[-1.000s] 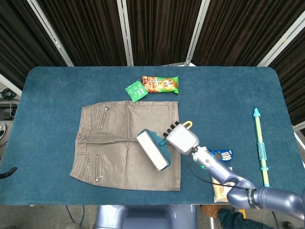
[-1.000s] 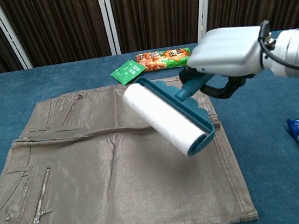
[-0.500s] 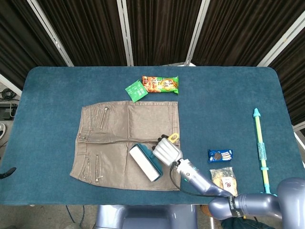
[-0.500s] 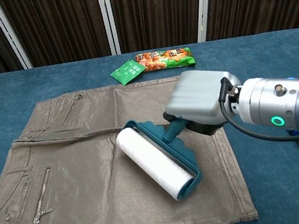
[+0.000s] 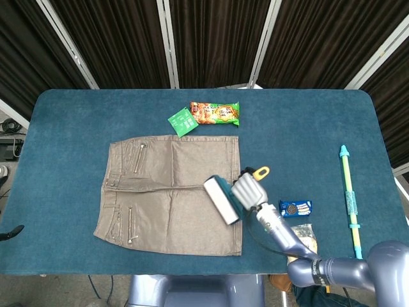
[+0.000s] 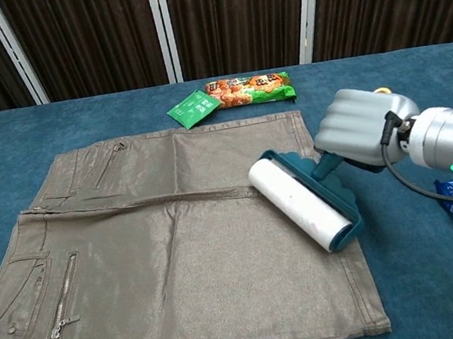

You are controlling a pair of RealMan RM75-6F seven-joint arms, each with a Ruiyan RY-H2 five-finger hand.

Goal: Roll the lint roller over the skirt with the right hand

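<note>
Centrally, a grey-brown skirt (image 5: 170, 192) lies flat on a blue cloth-covered surface (image 5: 77, 121), waistband toward the left, with zipped pockets showing near that end. Over its right edge, the right hand (image 6: 364, 128) grasps the teal handle of a lint roller (image 6: 303, 210), fingers wrapped around it from above. The roller's white sticky drum lies slanted across the skirt's right side, about halfway along the hem, and appears to touch the fabric; its teal frame runs along the drum's far side. The left hand shows only as a black fingertip at the head view's left edge. Beyond the skirt's top edge lie a small green packet (image 5: 181, 121) and, just beside it, a longer snack bag (image 5: 215, 113) in orange and green; both carry printing too small to read. Right of the roller, off the skirt, sits a blue packet (image 5: 296, 208) picturing dark round biscuits, its lettering unreadable. Just below it lies a clear bag (image 5: 305, 238) holding pale, crumbly food, partly hidden by the arm. Well apart, near the surface's right edge, lies a long yellow-green stick (image 5: 349, 195) with a turquoise tip.
</note>
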